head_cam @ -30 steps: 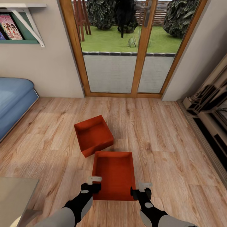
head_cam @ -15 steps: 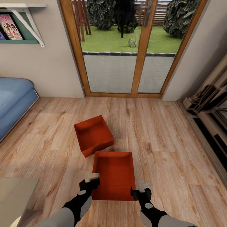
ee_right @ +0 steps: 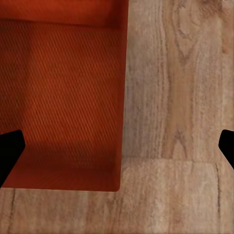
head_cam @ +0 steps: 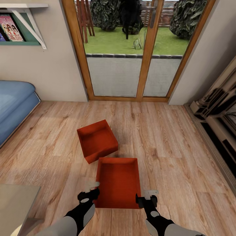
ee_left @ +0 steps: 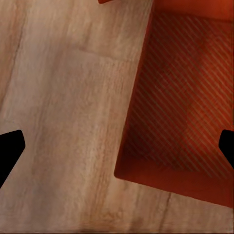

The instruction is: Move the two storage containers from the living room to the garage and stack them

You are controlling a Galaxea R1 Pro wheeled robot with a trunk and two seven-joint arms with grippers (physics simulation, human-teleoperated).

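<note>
While both arms reached down over the light wood plank floor [head_cam: 170, 137] of the living room, the nearer storage container [head_cam: 119, 183] lay flat between them, open top up, with the left gripper [head_cam: 89, 191] poised at its near left corner and the right gripper [head_cam: 148, 196] at its near right corner. And the left wrist view settled the question of grip: the left jaws stood spread wide, one dark fingertip [ee_left: 9, 151] over bare planks outside the box and the other at the far edge of the picture over the box's ribbed bottom, so the left wall [ee_left: 134, 107] ran between them, untouched. Same story on the right wrist view, jaws parted, one fingertip [ee_right: 9, 153] over the box's bottom, the other over bare wood, the right wall [ee_right: 123, 97] passing between them with nothing clamped. Whether either finger reached down below the rim I could not tell. The head view gave what the wrist cameras could not: the second storage container [head_cam: 97, 140], turned at an angle, sat farther out on the planks with its near corner just beside the first box's far left corner, the wood-framed glass doors [head_cam: 131, 52] beyond, a blue sofa [head_cam: 14, 105] at the floor's left edge and a pale shelving unit [head_cam: 218, 111] along its right edge.
</note>
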